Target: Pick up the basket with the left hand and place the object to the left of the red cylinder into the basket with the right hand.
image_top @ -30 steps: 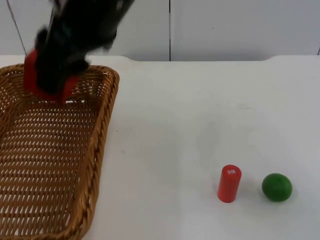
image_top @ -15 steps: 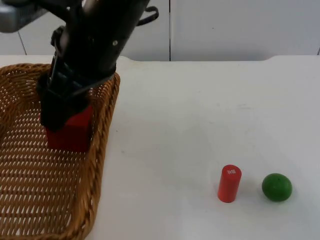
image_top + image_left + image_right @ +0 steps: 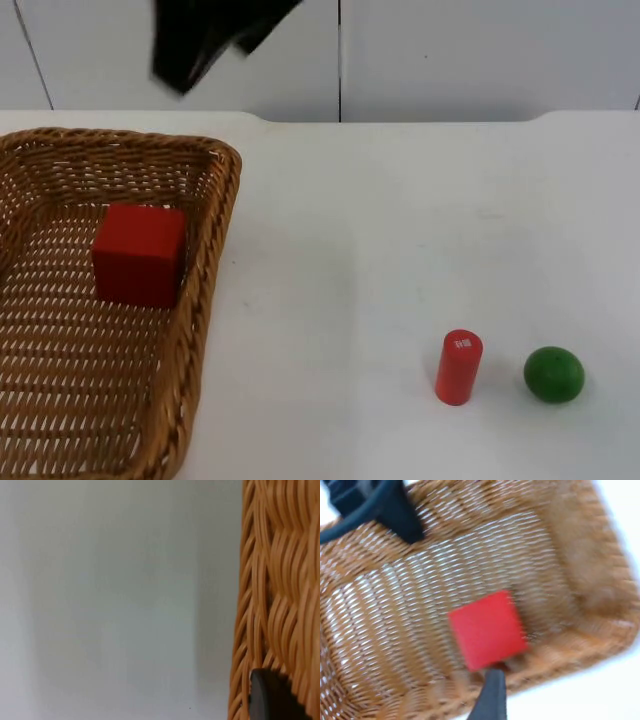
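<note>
A red cube [image 3: 140, 253] lies free on the floor of the wicker basket [image 3: 207, 270] at the table's left, close to its right wall. My right gripper [image 3: 190, 60] is up near the back wall, above the basket's far rim, open and holding nothing. Its wrist view looks down on the cube [image 3: 487, 630] past one black fingertip [image 3: 491, 696]. My left gripper [image 3: 395, 512] is a dark shape on the basket's rim [image 3: 560, 540]. In the left wrist view the woven rim [image 3: 280, 580] sits right against a fingertip [image 3: 270, 697]. A red cylinder [image 3: 459, 367] stands at the front right.
A green ball [image 3: 554, 374] rests just right of the red cylinder. White table top [image 3: 400, 220] stretches between the basket and these two. The grey partition wall [image 3: 480, 50] closes off the back.
The right gripper carried the red cube down into the basket, let it go, and has risen away toward the back wall. The cube now rests alone in the basket.
</note>
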